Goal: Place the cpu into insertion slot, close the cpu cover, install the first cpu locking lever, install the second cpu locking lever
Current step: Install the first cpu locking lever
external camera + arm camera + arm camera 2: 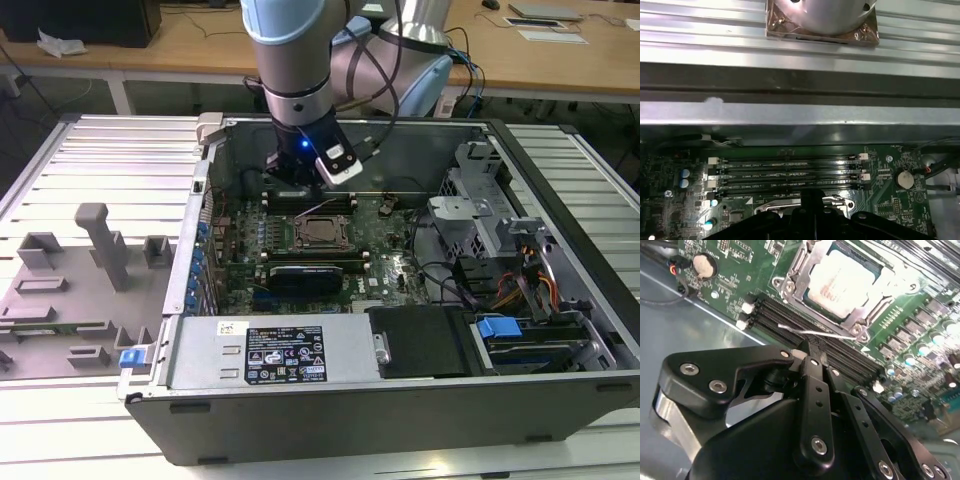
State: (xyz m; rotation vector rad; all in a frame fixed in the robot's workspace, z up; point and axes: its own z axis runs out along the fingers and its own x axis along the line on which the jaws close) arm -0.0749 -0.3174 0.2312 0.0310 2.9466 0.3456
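Observation:
The cpu (842, 280), a silver-topped square chip, lies in the insertion slot (322, 232) on the green motherboard. The cpu cover (799, 270), a silvery frame, lies flat around the chip's edges. A thin silvery locking lever (815, 332) sticks out from the socket's corner over the memory slots. My gripper (805, 347) is black with its fingers shut together, and its tip sits right beside that lever. In the exterior view the gripper (303, 192) hangs inside the open computer case just behind the socket. In the first wrist view the gripper (810, 192) is over the socket's edge.
Long black memory slots (790, 170) run beside the socket. A round coin battery (703, 266) sits near them. A black graphics card (315, 275) lies in front of the socket. Drive cage and cables (480, 200) fill the exterior view's right. A grey fixture tray (80, 280) lies outside the case.

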